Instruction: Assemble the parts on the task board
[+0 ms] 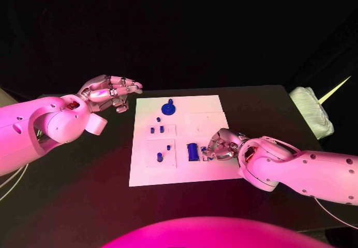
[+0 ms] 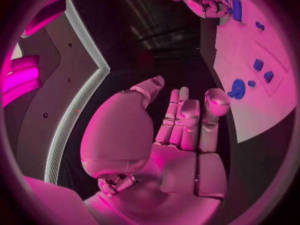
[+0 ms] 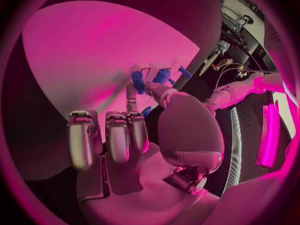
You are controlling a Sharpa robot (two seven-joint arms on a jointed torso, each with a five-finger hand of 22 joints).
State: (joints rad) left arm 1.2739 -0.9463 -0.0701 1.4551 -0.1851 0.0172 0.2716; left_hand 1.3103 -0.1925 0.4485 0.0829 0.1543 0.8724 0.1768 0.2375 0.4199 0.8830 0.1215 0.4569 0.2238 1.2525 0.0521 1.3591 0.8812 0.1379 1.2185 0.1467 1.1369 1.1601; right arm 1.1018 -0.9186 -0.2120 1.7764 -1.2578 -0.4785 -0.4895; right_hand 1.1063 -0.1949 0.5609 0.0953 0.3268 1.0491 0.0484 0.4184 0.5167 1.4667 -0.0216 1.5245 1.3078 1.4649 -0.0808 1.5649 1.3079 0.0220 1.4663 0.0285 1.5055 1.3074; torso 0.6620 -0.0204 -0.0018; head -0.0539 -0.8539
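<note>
The white task board (image 1: 179, 168) lies in the middle of the black table. A round blue part (image 1: 169, 108) stands near its far edge, with small blue pieces (image 1: 157, 129) in the plates below it. A dark blue block (image 1: 193, 151) stands near the board's middle. My right hand (image 1: 220, 145) hovers over the board just right of that block, and a small blue part (image 3: 145, 111) sits pinched between its thumb and fingers. My left hand (image 1: 112, 92) hovers off the board's far left corner, holding nothing, fingers loosely bent. The left wrist view shows the board (image 2: 250, 110) and round part (image 2: 238, 88).
A pale folded cloth (image 1: 313, 111) lies at the table's right edge. Bare black table surrounds the board on the left and at the front. A cable (image 1: 9, 186) runs off the left side.
</note>
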